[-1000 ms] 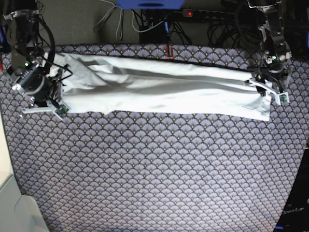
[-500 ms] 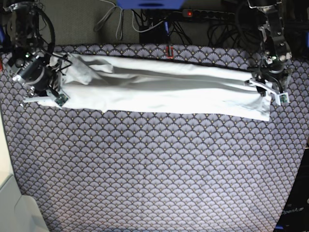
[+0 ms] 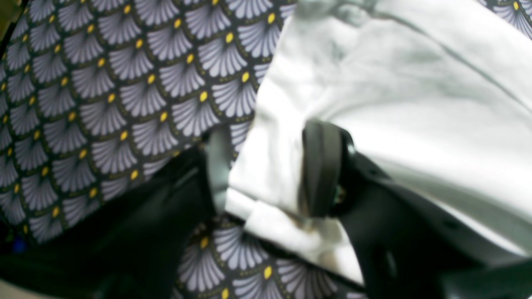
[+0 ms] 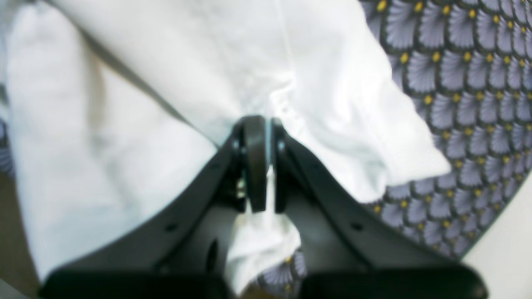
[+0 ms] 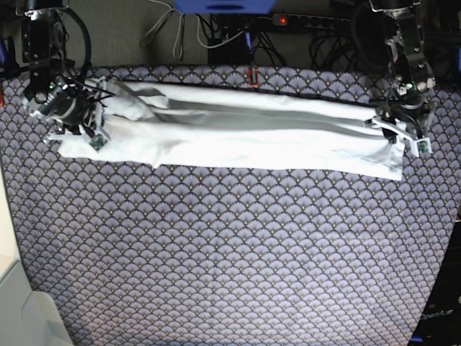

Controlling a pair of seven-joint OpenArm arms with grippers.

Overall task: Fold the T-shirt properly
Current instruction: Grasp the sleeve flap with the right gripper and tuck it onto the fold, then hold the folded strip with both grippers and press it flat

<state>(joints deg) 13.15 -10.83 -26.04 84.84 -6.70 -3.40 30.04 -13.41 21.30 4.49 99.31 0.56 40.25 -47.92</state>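
Note:
The white T-shirt (image 5: pixel 245 133) lies stretched as a long wrinkled band across the far half of the table. My right gripper (image 5: pixel 90 133) is at its end on the base view's left. In the right wrist view that gripper (image 4: pixel 264 124) is shut on a bunch of the T-shirt (image 4: pixel 145 104), with cloth hanging below the pads. My left gripper (image 5: pixel 400 137) rests at the other end. In the left wrist view the left gripper (image 3: pixel 268 139) stands open over the T-shirt's (image 3: pixel 395 83) hemmed corner, one finger (image 3: pixel 322 166) on top of the cloth.
The purple scallop-patterned tablecloth (image 5: pixel 230 252) covers the table. Behind the far edge are a power strip (image 5: pixel 317 20), cables and a small red object (image 5: pixel 252 76). A white surface (image 5: pixel 14 310) stands at the lower left corner.
My right gripper has moved toward the far edge, carrying the T-shirt's end with it and bunching the band a little near that end. The left arm has not moved.

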